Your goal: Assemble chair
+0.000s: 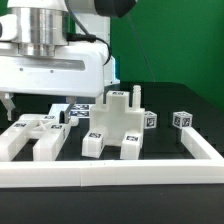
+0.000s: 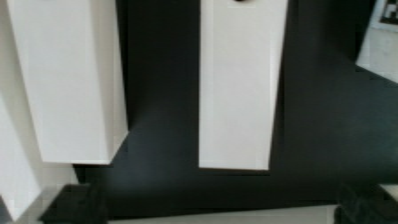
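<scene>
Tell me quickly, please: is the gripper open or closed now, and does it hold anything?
Gripper: open, holding nothing.

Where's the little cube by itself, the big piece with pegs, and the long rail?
little cube [image 1: 181, 119], exterior view, its tagged face.
big piece with pegs [image 1: 110, 122], exterior view, its body's middle.
long rail [image 1: 110, 177], exterior view, its front side.
</scene>
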You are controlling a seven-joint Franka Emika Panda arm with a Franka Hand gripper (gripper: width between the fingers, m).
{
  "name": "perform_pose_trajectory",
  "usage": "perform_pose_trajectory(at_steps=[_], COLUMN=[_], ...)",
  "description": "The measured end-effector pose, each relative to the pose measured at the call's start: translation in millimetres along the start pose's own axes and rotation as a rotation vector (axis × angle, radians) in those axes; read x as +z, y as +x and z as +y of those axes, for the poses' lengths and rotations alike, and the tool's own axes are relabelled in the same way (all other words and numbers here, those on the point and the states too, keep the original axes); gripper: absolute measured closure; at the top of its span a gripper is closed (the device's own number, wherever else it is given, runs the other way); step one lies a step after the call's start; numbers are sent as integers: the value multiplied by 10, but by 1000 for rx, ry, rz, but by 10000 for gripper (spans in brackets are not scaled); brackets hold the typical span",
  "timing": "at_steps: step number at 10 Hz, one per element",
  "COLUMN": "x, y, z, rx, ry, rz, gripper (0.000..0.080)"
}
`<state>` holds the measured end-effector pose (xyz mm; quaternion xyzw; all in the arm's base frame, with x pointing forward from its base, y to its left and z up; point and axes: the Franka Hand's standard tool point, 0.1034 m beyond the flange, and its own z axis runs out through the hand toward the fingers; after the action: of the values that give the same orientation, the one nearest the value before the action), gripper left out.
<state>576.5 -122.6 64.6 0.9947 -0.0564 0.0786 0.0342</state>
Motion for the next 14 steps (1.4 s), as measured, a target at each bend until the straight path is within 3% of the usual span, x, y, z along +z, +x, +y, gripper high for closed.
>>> perform_pose_trajectory(at_steps=[6, 7, 8, 9, 14], x=[28, 39, 36, 27, 114], y=[-64, -104, -156, -102, -126], z=[2, -20, -77, -95, -119], rx=[-10, -6, 1, 0, -13], ry=[8, 18, 46, 57, 50], rz=[-29, -63, -167, -206, -194], gripper=[150, 150, 151, 151, 151])
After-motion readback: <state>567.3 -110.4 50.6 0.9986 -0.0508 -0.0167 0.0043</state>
